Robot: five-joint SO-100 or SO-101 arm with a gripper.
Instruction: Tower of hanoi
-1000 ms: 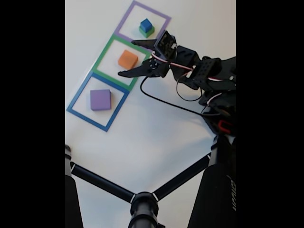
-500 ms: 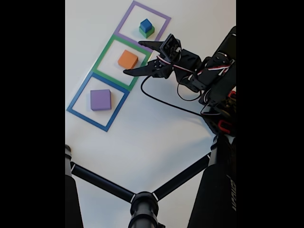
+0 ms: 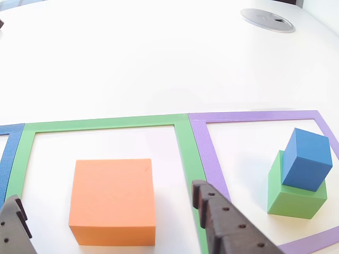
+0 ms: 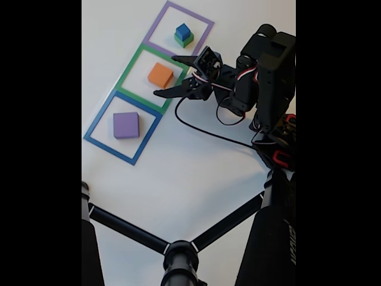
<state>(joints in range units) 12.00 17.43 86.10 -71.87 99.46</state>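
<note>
A white table [image 4: 178,167] carries three taped squares in the fixed view: blue frame [image 4: 92,128] with a purple block [image 4: 125,125], green frame [image 4: 132,64] with an orange block [image 4: 160,74], purple frame [image 4: 156,22] with a blue cube [image 4: 182,31] stacked on a green cube [image 4: 185,41]. The gripper [image 4: 165,75] gapes wide beside the orange block, holding nothing. A black cable [image 4: 208,131] trails across the table; tripod legs [image 4: 128,229] cross below.

the bench [image 4: 178,173] is white, smooth and evenly lit; in the other view its surface [image 3: 132,63] runs bare up to the far edge. a round grey cable grommet [image 3: 267,20] is set flush into the bench near the top right corner of that view, with a dark slot in its cover. in the fixed view a black tripod [image 4: 178,256] stands at the bottom of the frame, its hub low at centre and two thin struts [image 4: 125,227] spreading up to left and right. black bars border both sides of that picture.
</note>
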